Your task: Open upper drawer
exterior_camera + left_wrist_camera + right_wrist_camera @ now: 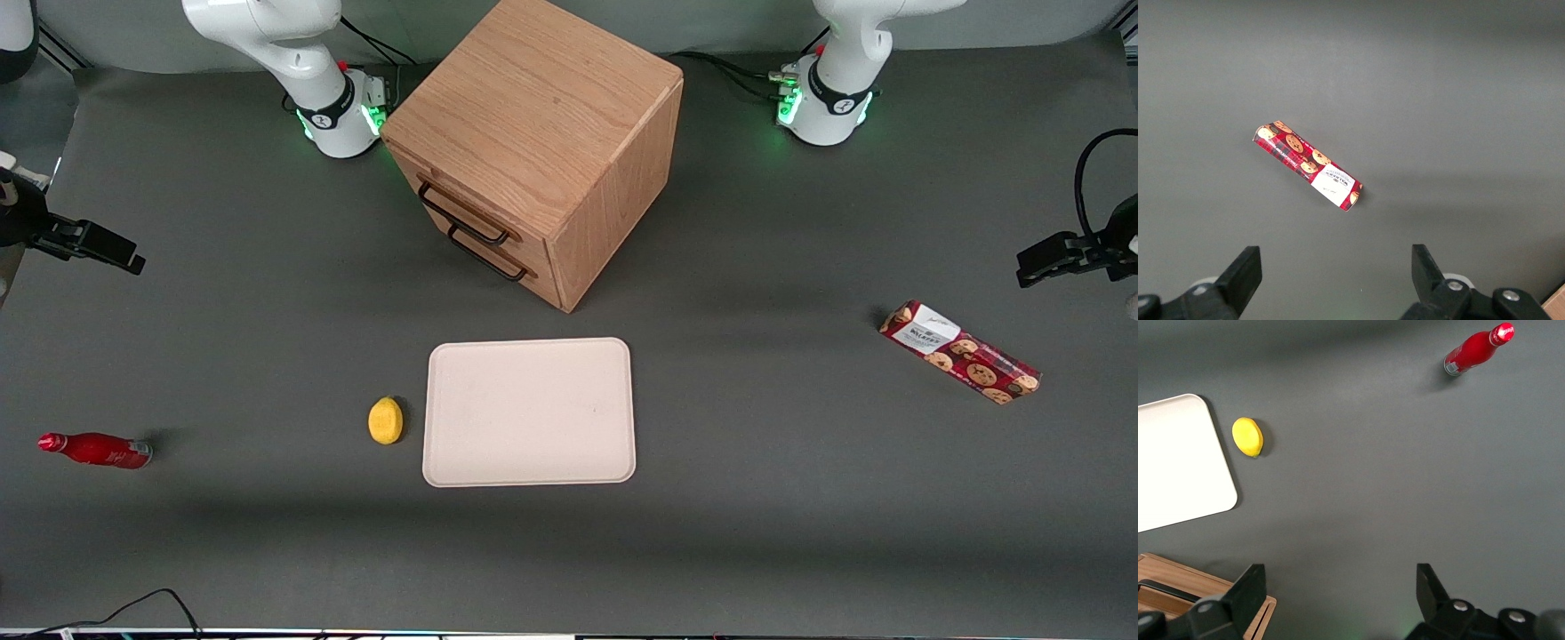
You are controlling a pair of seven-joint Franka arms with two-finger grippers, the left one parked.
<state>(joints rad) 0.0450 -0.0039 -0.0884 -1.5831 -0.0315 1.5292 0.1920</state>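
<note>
The oak cabinet [542, 142] stands on the dark grey table [765, 498] between the two arm bases, turned at an angle so that its drawer face looks toward the working arm's end of the table and partly toward the front camera. The upper drawer [462, 197] sits flush with the cabinet face, fully closed, its thin black wire handle [462, 213] running along the light wood front; the lower drawer [496, 244] lies just beneath it with a like black handle and is also closed. The right arm's gripper [1338, 590] hangs above bare table near the cabinet, touching nothing; its two black fingers [1248, 590] stand well apart with only grey table between them, so it is released and grasps nothing. In the right wrist view a corner of the cabinet [1185, 587] and a piece of black handle show beside one finger. Nearer to the front camera than the cabinet lies a cream tray [530, 412], flat on the table, and just beside it, toward the working arm's end, sits a yellow lemon [386, 420]. Well apart from these, at the working arm's end, a red bottle [96, 450] lies on its side. Toward the parked arm's end of the table a red cookie packet [960, 352] lies flat at a slant, apart from everything else
</note>
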